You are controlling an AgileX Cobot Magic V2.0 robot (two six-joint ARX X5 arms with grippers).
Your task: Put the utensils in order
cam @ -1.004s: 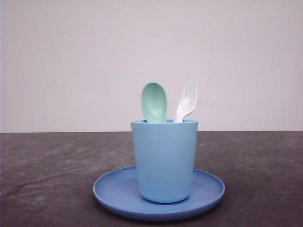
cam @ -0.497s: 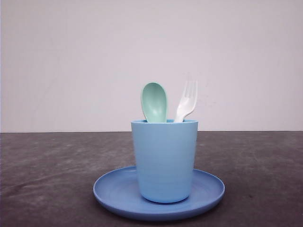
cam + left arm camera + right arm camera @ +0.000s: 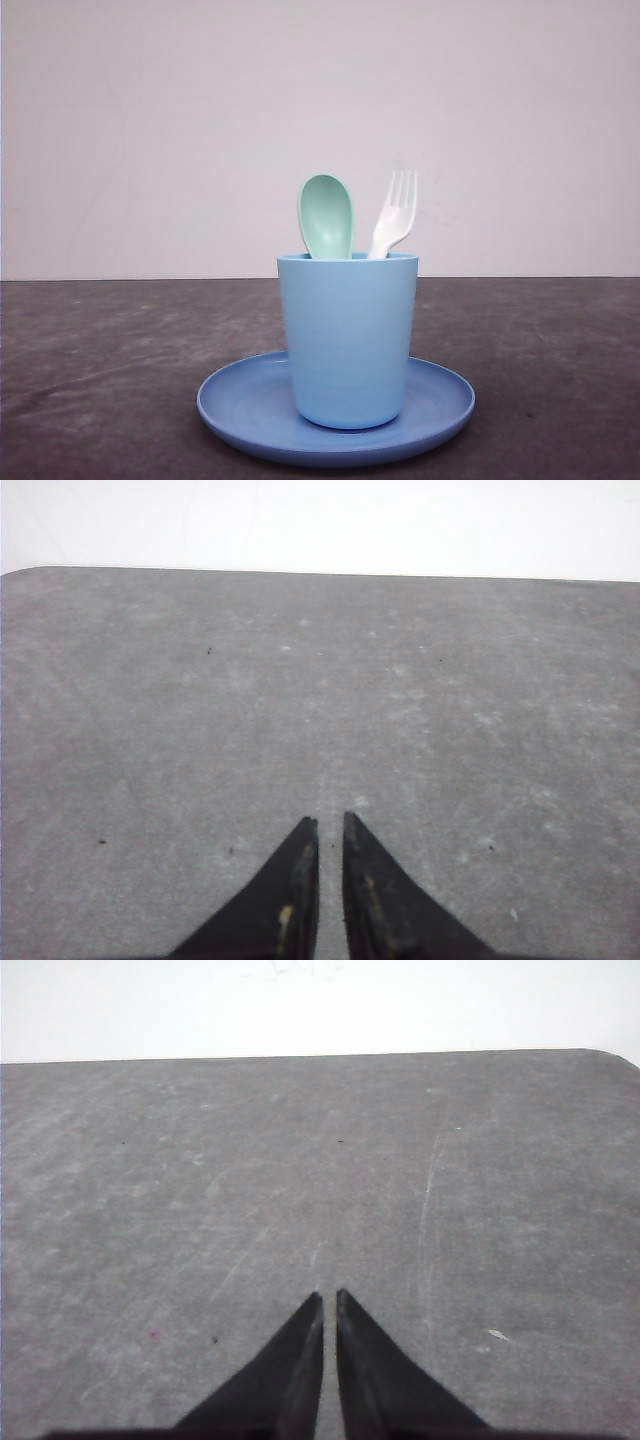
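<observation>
Front view: pale mint-green plastic spoon point(image 3: 326, 216) and white four-tined plastic fork point(image 3: 395, 212) both stand in the light blue plastic cup point(image 3: 347, 340), handles down inside, heads sticking up above the rim. Spoon sits left of centre, oval bowl up, roughly upright. Fork sits on the right, tines up, leaning slightly to the right. The two heads are near each other but apart. Cup stands upright in the middle of the round blue plate point(image 3: 240, 405), which rests on the dark grey tabletop point(image 3: 100, 370). Plain white wall point(image 3: 150, 130) behind.

Left wrist view: left tool point(image 3: 330, 822) hangs above bare grey tabletop, black fingertips point(image 3: 303, 842) drawn nearly together with just a thin slit between them, nothing in the grip.

Right wrist view: right tool point(image 3: 329, 1295) same story, dark fingertips point(image 3: 350, 1312) almost meeting, narrow gap, gripping nothing, over bare scuffed tabletop.
</observation>
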